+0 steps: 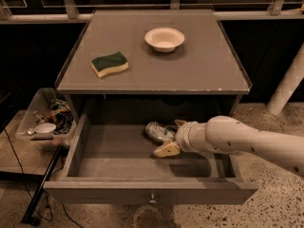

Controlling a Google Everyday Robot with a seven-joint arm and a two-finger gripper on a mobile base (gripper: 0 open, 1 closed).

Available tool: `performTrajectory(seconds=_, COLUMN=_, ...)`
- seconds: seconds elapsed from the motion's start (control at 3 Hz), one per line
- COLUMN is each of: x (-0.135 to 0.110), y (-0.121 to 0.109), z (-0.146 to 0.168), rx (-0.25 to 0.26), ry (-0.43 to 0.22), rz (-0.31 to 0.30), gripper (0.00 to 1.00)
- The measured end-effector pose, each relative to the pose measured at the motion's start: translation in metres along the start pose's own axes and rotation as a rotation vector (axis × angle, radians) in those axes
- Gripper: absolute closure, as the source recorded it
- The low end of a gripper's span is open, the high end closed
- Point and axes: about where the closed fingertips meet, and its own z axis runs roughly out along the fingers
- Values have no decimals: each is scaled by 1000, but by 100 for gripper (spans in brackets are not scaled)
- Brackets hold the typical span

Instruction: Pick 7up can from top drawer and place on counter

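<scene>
Gripper (167, 137) down inside the pulled-out top drawer (114, 152), at the 7up can (158, 131).
Its two fingers stand spread apart, one toward the drawer's front and one toward its back, with the can's right end between them; whether they touch it cannot be told. The can lies on its side on the drawer floor, a little right of the middle, just below the front edge of the counter (190, 72). Up on the counter, a sponge (109, 64) lies near the left edge and a white bowl (164, 38) near the back edge.
</scene>
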Motion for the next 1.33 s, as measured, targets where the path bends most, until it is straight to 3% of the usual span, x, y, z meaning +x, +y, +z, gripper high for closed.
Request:
performTrajectory(seconds=1.0, x=0, y=0, z=0, rx=0, ry=0, rz=0, gripper=88)
performTrajectory(seconds=1.33, x=0, y=0, z=0, rx=0, ry=0, rz=0, gripper=100)
